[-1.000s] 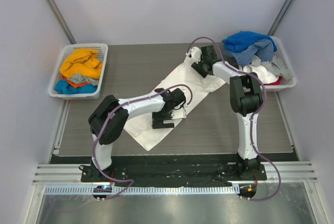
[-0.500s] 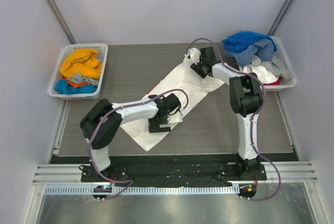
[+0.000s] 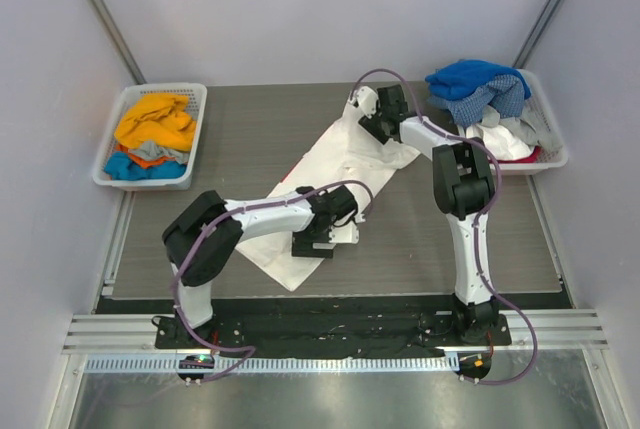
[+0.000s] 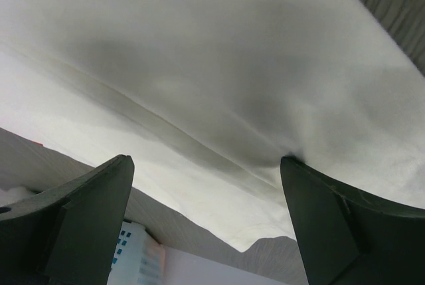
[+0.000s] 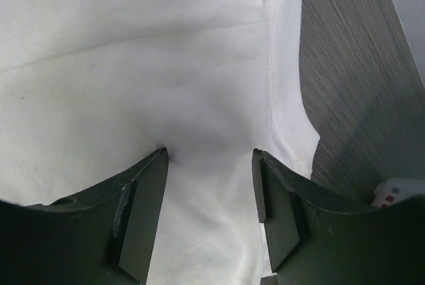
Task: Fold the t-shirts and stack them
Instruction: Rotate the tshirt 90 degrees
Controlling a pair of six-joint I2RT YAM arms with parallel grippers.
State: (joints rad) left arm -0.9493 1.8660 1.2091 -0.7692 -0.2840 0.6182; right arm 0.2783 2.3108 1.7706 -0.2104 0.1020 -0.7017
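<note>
Wide-spread, the left gripper [image 3: 318, 241] hovers low over the 7 o'clock end of the white t-shirt [image 3: 335, 154], its jaws as far apart as they go and nothing between them but flat cloth below (its wrist view shows both fingers framing a long crease). At the 1 o'clock end the right gripper [image 3: 377, 119] stands with its jaws about half apart and its tips pressed into the fabric; whether it pinches a fold or only bears down on it cannot be told. The grey table [image 3: 250, 119] carries the whole job, and the white t-shirt lies on it as a long diagonal band across its middle, from 1 o'clock down to 7 o'clock, partly doubled over and not yet a neat packet. At 10 o'clock the left basket [image 3: 113, 119] holds an orange shirt [image 3: 155, 121] on top of others; at 2 o'clock the right basket [image 3: 556, 144] is heaped with a blue shirt [image 3: 470, 77] and more. The likely trouble is a one-layer grab: should the open left jaws close on the top ply alone, the fold would peel open when lifted. A weak hold at the far end would let that corner slip and drag the band crooked.
</note>
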